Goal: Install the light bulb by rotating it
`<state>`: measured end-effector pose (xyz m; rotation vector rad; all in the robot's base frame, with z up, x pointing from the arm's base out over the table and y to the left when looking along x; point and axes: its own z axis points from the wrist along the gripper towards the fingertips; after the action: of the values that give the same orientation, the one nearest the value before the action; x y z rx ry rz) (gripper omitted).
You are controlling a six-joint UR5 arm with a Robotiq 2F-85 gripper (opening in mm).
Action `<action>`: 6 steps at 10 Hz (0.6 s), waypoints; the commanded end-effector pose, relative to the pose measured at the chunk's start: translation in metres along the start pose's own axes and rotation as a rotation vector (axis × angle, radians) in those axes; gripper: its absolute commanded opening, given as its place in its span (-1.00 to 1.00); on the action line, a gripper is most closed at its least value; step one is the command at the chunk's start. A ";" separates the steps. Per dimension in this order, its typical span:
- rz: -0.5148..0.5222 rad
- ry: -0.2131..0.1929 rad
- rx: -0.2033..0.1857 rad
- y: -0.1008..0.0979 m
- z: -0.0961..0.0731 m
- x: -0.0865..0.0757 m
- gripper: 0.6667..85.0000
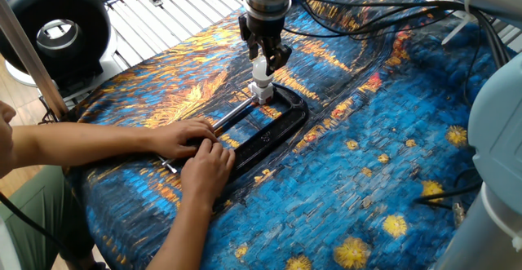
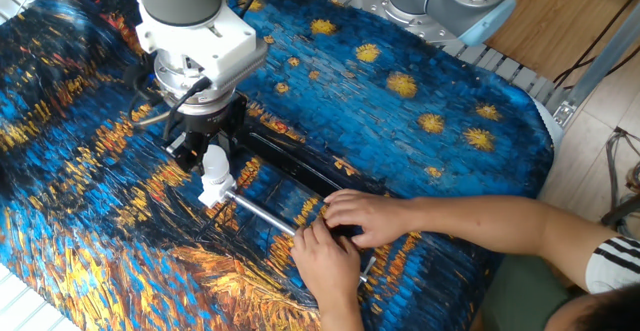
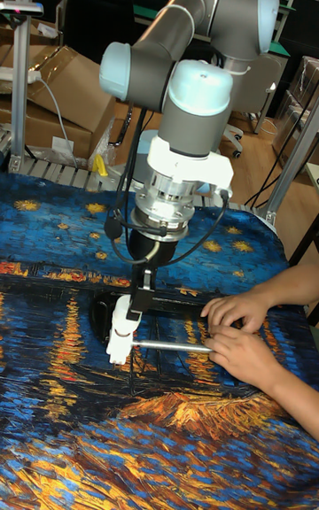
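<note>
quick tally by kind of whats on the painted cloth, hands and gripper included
Light bulb: 1
White socket base: 1
Black C-clamp: 1
Gripper: 1
Person's hands: 2
Total: 6

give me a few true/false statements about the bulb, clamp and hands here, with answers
1. The gripper is around the light bulb. True.
2. The bulb lies loose on the cloth, away from the black C-clamp. False: it stands upright on its white socket base, held at one end of the clamp.
3. Both of the person's hands rest on the clamp end opposite the bulb. True.
4. The table is covered by a plain white sheet. False: the painted cloth is blue and orange with yellow stars.
5. The person's hands touch the bulb. False: they are apart from it, along the clamp's metal screw rod.
</note>
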<state>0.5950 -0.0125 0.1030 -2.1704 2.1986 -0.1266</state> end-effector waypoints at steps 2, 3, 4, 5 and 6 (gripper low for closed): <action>0.011 -0.017 0.006 -0.001 0.003 0.000 0.26; 0.015 -0.022 0.004 0.000 0.003 0.000 0.26; 0.018 -0.023 0.004 0.000 0.003 -0.001 0.23; 0.023 -0.023 0.002 0.001 0.003 0.000 0.19; 0.023 -0.022 0.002 0.001 0.004 0.000 0.17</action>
<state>0.5944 -0.0141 0.0991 -2.1540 2.2044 -0.1171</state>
